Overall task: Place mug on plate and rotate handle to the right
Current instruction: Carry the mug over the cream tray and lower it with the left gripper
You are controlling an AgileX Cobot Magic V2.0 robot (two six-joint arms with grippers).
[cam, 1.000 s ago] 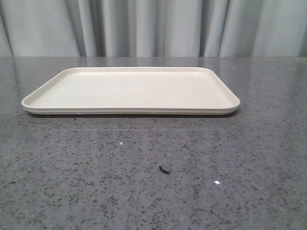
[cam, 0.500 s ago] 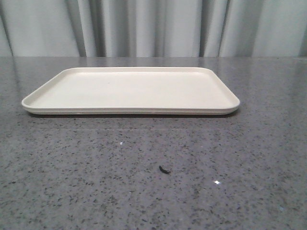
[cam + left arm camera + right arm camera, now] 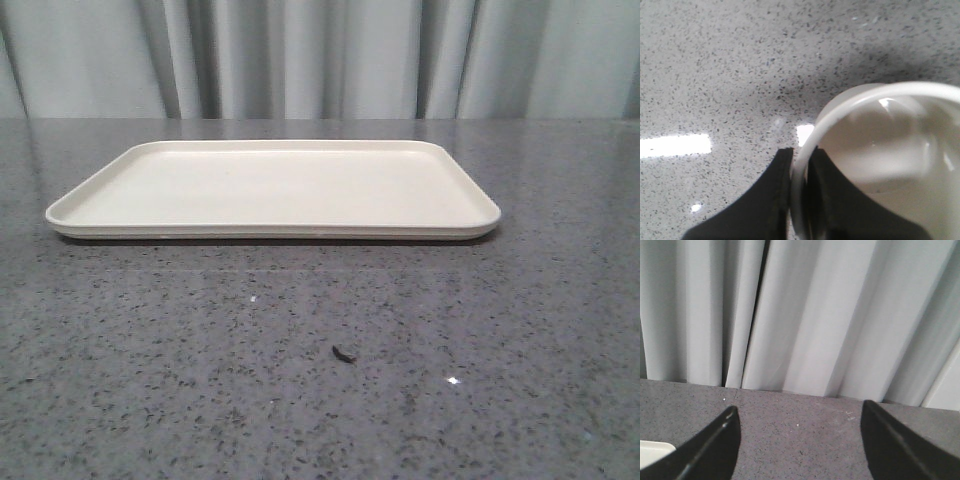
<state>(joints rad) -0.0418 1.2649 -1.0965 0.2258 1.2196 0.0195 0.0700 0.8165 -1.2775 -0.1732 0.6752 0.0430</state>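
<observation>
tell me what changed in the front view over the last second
Nothing visibly changed. The plate lies bare in the same spot on the table, and the small dark speck in front of it has not shifted. No arm or mug has come into the front view.

My left gripper (image 3: 799, 200) was clamped on the rim of the mug (image 3: 890, 165), one finger inside the wall and one outside, while my right gripper (image 3: 800, 440) hung level with its fingers spread wide, holding nothing.
</observation>
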